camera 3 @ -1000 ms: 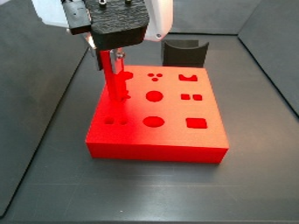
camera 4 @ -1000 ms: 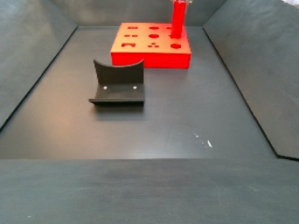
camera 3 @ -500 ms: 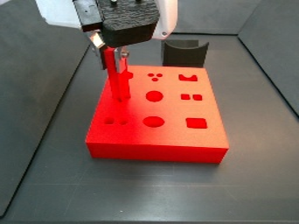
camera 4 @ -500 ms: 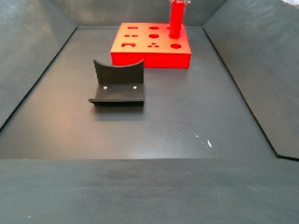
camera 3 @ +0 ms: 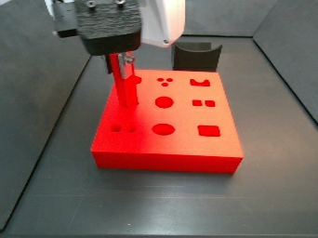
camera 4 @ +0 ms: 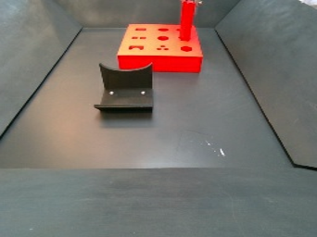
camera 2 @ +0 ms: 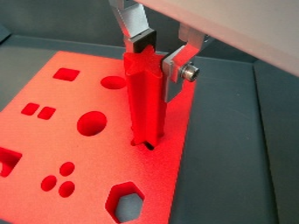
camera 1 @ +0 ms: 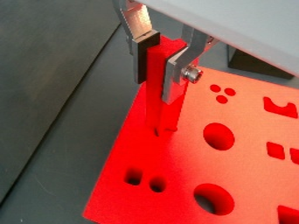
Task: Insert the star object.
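Observation:
The star object (camera 2: 146,109) is a slim red peg with a star-shaped top, standing upright on the large red block (camera 3: 187,130). Its lower end meets a small dark hole near the block's edge (camera 2: 147,145). My gripper (camera 2: 158,66) is shut on the peg's upper part, with a dark pad on one side and a silver plate on the other. In both wrist views no gap shows between fingers and peg (camera 1: 158,101). In a side view the gripper (camera 3: 121,63) hangs over the block's far left part, with the peg (camera 3: 126,91) below it.
The block carries several other shaped holes, among them round ones (camera 3: 163,129) and a square one (camera 3: 209,131). The dark fixture (camera 4: 124,88) stands on the floor apart from the block (camera 4: 155,57). Grey walls ring the floor.
The hand has stayed in place and looks slightly turned in a side view. The peg stays upright at the same spot on the block.

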Motion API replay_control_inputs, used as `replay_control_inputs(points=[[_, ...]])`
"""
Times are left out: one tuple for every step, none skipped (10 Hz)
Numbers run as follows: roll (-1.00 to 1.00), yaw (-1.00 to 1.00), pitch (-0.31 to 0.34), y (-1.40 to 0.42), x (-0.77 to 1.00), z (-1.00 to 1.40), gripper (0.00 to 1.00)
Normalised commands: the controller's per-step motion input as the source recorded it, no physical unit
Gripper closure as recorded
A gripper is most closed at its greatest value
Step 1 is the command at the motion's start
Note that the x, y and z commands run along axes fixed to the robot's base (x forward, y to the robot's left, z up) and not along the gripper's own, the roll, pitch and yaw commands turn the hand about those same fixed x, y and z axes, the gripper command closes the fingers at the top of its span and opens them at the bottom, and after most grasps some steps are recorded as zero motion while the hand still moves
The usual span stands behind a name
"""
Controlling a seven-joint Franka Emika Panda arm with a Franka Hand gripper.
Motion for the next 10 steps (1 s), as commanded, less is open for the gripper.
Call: replay_control_inputs(points=[[0.03,0.00,0.009,0.00,0.00,0.00,1.00],[0.01,0.00,0.000,0.00,0.00,-0.05,1.00],[0.02,0.00,-0.127,0.00,0.05,-0.33,1.00],[0.06,0.00,-0.126,0.00,0.02,-0.36,1.00],[0.09,0.00,-0.047,0.00,0.00,-0.27,1.00],[0.05,-0.07,0.000,0.00,0.20,-0.21,1.00],[0.02,-0.19,0.000,0.00,0.54,-0.19,1.00],[0.03,-0.18,0.010,0.00,0.52,-0.16,1.00],[0.05,-0.20,0.016,0.00,0.36,-0.16,1.00],[0.07,-0.19,0.003,0.02,0.04,-0.13,1.00]])
